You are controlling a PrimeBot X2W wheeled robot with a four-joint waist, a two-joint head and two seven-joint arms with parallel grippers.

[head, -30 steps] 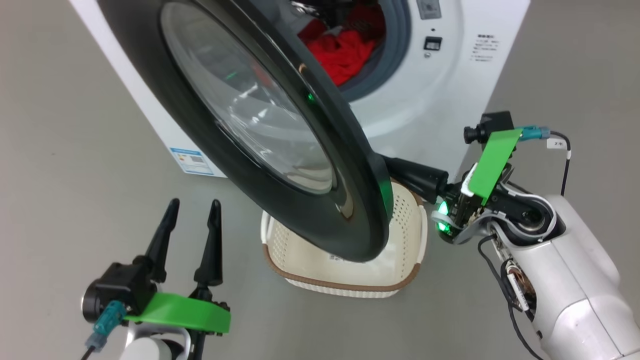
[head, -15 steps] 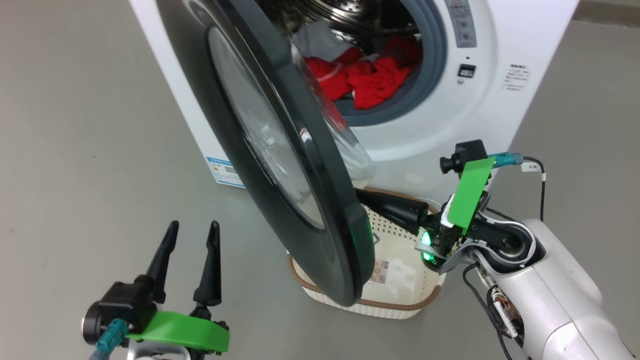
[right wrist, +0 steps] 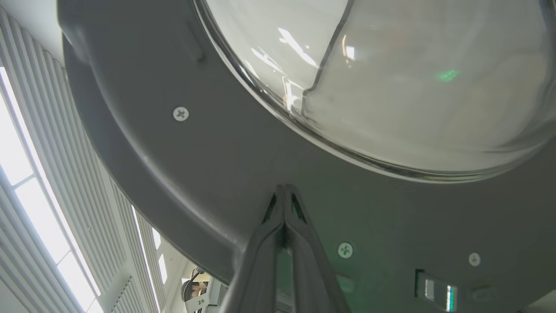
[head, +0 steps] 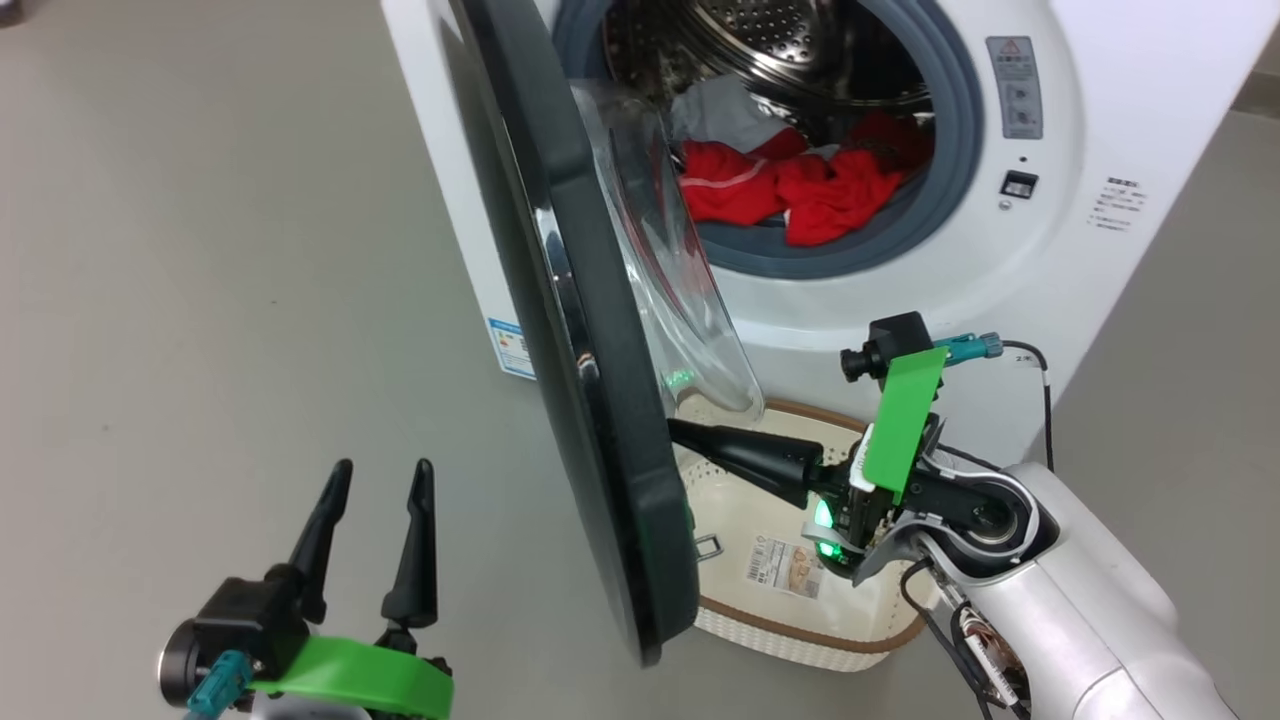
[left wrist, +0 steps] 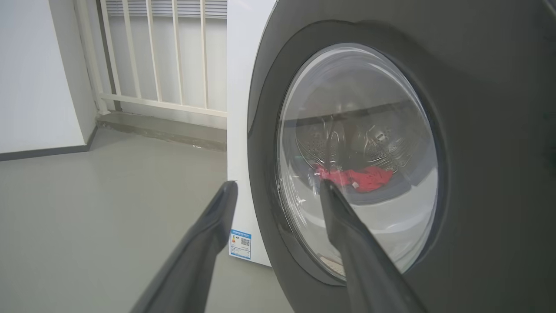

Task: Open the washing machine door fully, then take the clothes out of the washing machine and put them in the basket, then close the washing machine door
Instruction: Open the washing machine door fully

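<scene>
Right gripper (head: 678, 431): two fingers pressed together, holding nothing; in its wrist view the tips (right wrist: 284, 189) sit against the grey inner rim of the washing machine door (head: 590, 400), just below the glass bowl window (right wrist: 412, 87).
Left gripper (head: 383, 468): two fingers spread apart, empty; well clear of the door, pointing at its outer black face (left wrist: 478, 130).
Hidden or cut off: the door's top runs out of the head view. Its lower edge covers the left end of the basket (head: 800, 632), and the right arm covers the basket's right side.
Door, direction: swung open and seen nearly edge-on from the head, long axis running up and down that view, bowl bulging toward the steel drum (head: 780, 40).
Clothes (head: 800, 190): at the drum's mouth, inside the grey rubber ring (head: 960, 130). The red folds are too bunched to count; one white-grey piece (head: 725, 110) lies behind them.
Basket, place: on the floor just before the washing machine (head: 1100, 100), below the opening, with one sticker (head: 785, 565) on its floor.
Counts: one door; three screws (right wrist: 181, 114) on its inner rim; one basket.
</scene>
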